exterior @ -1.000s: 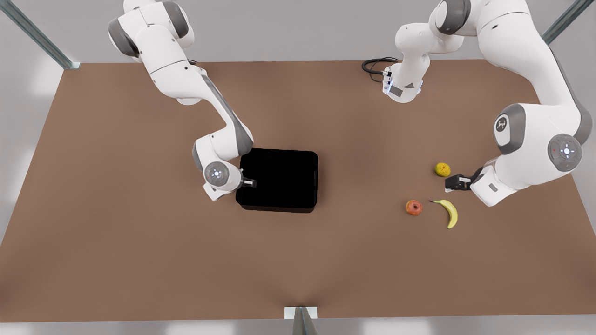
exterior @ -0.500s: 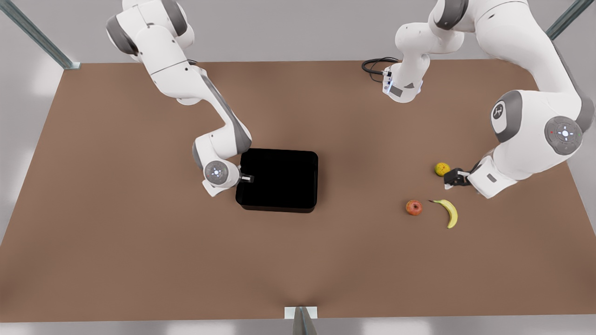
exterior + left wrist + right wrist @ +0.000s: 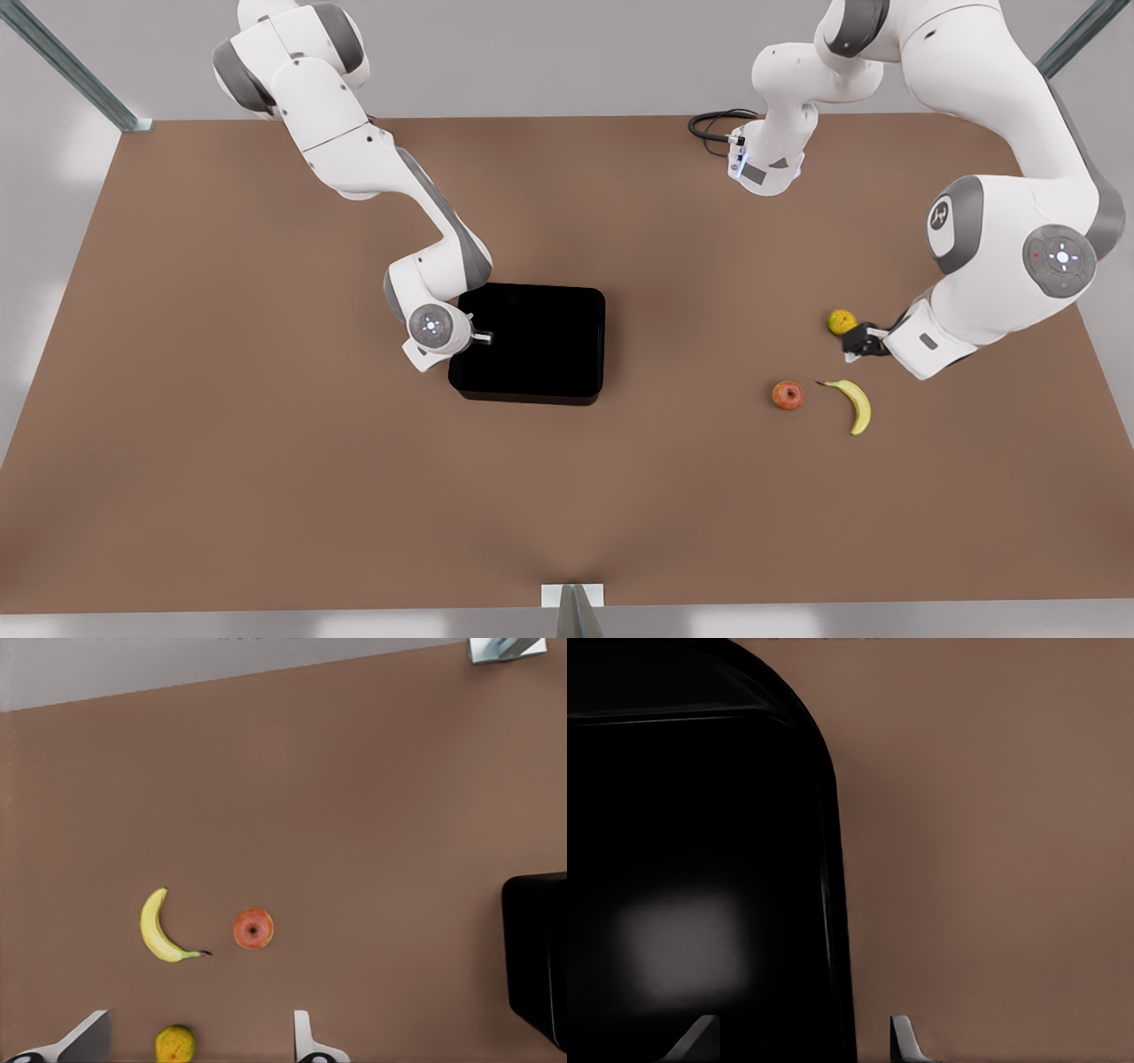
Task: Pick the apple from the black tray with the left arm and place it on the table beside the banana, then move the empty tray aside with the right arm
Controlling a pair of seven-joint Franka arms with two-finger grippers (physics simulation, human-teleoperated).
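Observation:
The red apple (image 3: 788, 395) lies on the brown table, just to the front view's left of the yellow banana (image 3: 852, 403); both also appear in the left wrist view, apple (image 3: 253, 928) and banana (image 3: 159, 930). My left gripper (image 3: 858, 341) hangs open behind them, its fingers (image 3: 306, 1041) apart and holding nothing. The black tray (image 3: 532, 346) sits empty at mid-table. My right gripper (image 3: 478, 338) is at the tray's edge on the front view's left, open, and its fingers (image 3: 902, 1036) straddle the tray wall (image 3: 837, 930).
A yellow-green fruit (image 3: 842, 321) lies right beside the left gripper, seen between its fingers as the fruit (image 3: 175, 1043). A black cable (image 3: 713, 124) coils at the table's back edge. Bare table stretches in front of the tray and to the front view's left.
The right gripper has shifted toward the front view's right, onto the tray's edge. The left gripper has drawn back a little, closer to the yellow-green fruit. Apple, banana and tray stayed put.

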